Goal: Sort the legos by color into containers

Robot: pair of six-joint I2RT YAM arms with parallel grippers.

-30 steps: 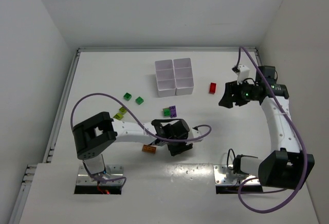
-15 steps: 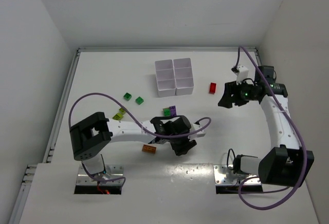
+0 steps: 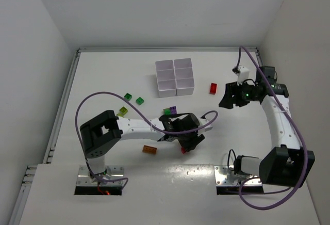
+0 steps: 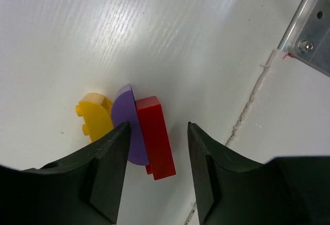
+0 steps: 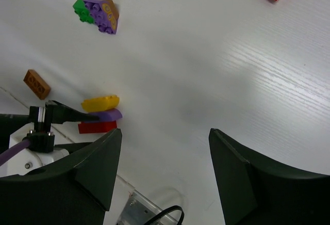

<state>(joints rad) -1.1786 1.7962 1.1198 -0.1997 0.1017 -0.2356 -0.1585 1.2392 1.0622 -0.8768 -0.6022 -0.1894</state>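
Since a moment ago the left gripper (image 3: pixel 185 146) has been swung a bit more to the right, well below the white tray (image 3: pixel 175 73). Its jaws are held apart, and a small pile is set between them. A flat red brick (image 4: pixel 155 137) is pressed against a round-edged purple piece (image 4: pixel 126 124), and a curved yellow piece (image 4: pixel 94 119) lies just beside those. A gap is seen between the flat red brick and the right-hand finger.

Just past the pile a thin seam (image 4: pixel 251 98) is seen, with a metal plate (image 4: pixel 312 34) behind it, so little room is left on that side. Plenty of bare table (image 3: pixel 113 75) is left between the tray and the pile. The table is smooth, white and faintly streaked. The bricks are shiny plastic.

The right gripper (image 3: pixel 227 100) is held wide apart to the right of the tray, near a second red brick (image 3: pixel 213 87).
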